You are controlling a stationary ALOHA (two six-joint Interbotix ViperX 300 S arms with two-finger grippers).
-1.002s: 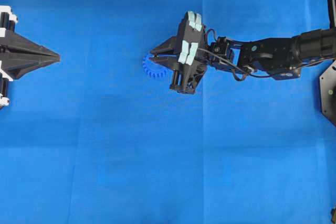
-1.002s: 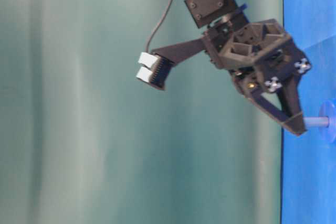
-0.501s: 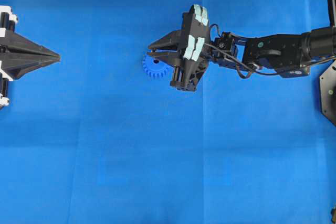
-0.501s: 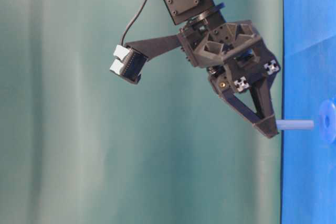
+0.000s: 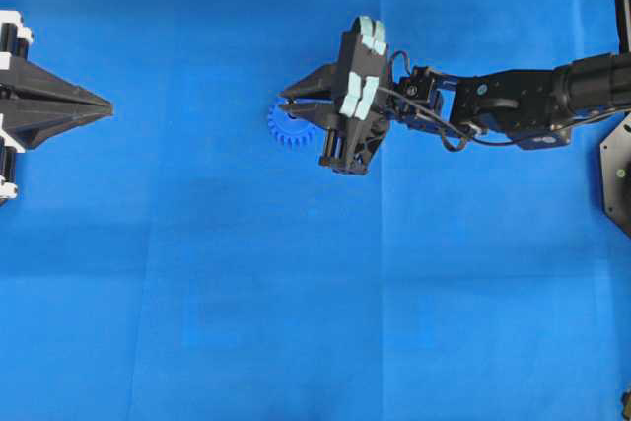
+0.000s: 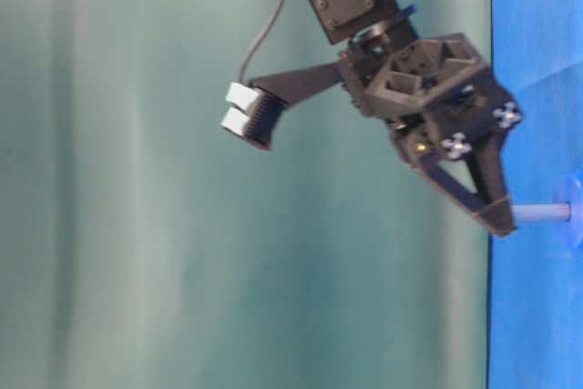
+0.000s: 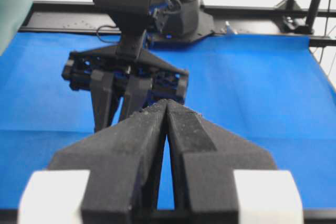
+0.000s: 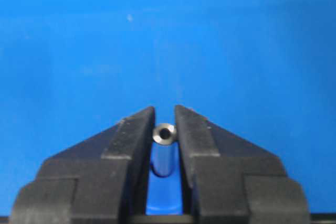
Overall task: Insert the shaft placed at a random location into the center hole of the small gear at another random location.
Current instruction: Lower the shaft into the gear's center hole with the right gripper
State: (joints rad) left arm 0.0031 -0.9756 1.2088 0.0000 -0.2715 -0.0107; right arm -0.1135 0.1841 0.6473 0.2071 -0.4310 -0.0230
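Clamped between the right gripper's (image 8: 165, 124) two black fingers, the shaft (image 8: 164, 134) stands end-on to the wrist camera, its shiny pale end showing just past the tips. From table level the shaft (image 6: 541, 213) runs straight out from the fingertips toward the blue cloth (image 5: 296, 322), and its far end meets the small gear (image 6: 573, 211) lying flat there. Seen from above, the gear (image 5: 287, 128) sits directly under the fingertips, partly hidden by them; the center hole is covered, so whether the tip has entered cannot be told.

To do this well, I judge the pin should be kept square to the gear face, pressed down slowly, and the grip held firm until it seats, since any tilt could skid the light gear sideways.

Far off to the side, the left gripper (image 5: 99, 105) rests with fingers pressed together, holding nothing.
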